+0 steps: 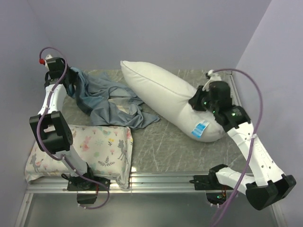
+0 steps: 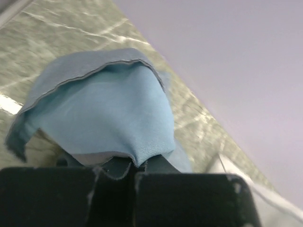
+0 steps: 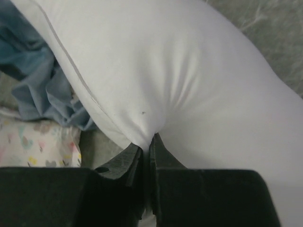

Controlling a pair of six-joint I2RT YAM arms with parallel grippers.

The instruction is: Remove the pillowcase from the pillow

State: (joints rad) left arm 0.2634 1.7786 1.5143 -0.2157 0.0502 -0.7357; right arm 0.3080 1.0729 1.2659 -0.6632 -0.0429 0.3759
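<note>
- The pillowcase (image 1: pixel 106 101) is wholly off the pillow (image 1: pixel 161 97). It lies in a crumpled heap on the worktop (image 1: pixel 165 146), showing mostly its plain slate-blue side, and trails away from the left pincer (image 1: pixel 71 80) toward the middle of the worktop.
- One end of that cloth is raised off the surface. The left pincer's fingers are together, clamped on a fold of it.
- In the left wrist view the pillowcase (image 2: pixel 109 113) drapes up and over the left pincer (image 2: pixel 133 165), with a stitched hem running along its upper edge. The marbled worktop (image 2: pixel 57 33) shows beyond it.
- The pillow is bare, plump and white, and lies slantwise from the back centre toward the right pincer (image 1: pixel 195 101). That pincer sits against the pillow's right flank.
- The right pincer (image 3: pixel 149 142) is closed tight on a pinch of the pillow (image 3: pixel 189 71) fabric, and creases fan out from the nip.
- A small blue-and-white tag (image 1: pixel 200 128) sits on the pillow's near end, just below the right pincer.
- Left of the right pincer, beyond the pillow's seam, the blue pillowcase (image 3: pixel 38 80) lies bunched, just beside the pillow.
- A floral-print pillow (image 1: pixel 94 146) lies flat at the near left, under the left arm and well below the left pincer. Its corner (image 3: pixel 33 142) shows in the right wrist view.
</note>
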